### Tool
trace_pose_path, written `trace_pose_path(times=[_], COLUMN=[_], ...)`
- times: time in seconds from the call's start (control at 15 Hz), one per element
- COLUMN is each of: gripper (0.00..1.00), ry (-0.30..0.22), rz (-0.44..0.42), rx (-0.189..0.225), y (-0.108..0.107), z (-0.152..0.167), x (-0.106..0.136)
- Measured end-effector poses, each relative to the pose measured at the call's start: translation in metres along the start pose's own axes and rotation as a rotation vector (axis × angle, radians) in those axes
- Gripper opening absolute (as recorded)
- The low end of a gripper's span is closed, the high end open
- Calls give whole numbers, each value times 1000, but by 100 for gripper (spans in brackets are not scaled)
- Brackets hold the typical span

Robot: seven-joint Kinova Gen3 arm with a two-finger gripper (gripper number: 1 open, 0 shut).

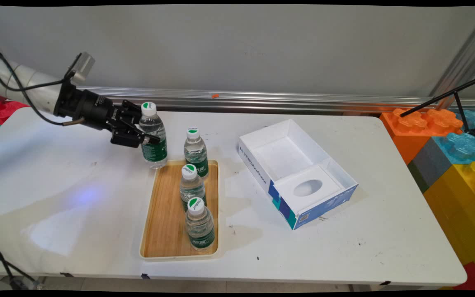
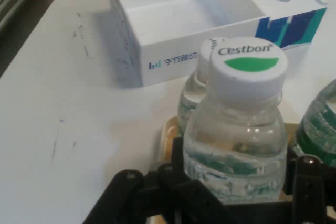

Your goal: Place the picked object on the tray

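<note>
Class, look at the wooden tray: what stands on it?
Three water bottles stand in a row on the wooden tray. The tray floor around them is visible. The gripper holds a fourth bottle beside its far corner.

- In the hand view, a second water bottle (image 2: 197, 85) is mostly hidden behind the held Cestbon bottle (image 2: 239, 129).
- A third bottle (image 2: 317, 124) is cut off at the right edge.

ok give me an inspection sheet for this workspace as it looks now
surface: white table, scuffed and marked.
things: gripper shut on a water bottle beside the wooden tray's far left corner; whether it is lifted or standing, cannot tell. Three bottles upright in the tray along its right side.
clutter: open white box right of the tray.
cables: black cables along the arm.
surroundings: grey wall; big coloured blocks at right.
</note>
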Motion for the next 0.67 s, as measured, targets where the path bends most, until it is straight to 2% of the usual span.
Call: trace_pose_path(times=[0.67], gripper=[0], ry=[53], rz=[10], rx=[-26], y=[19], z=[4], x=[-23])
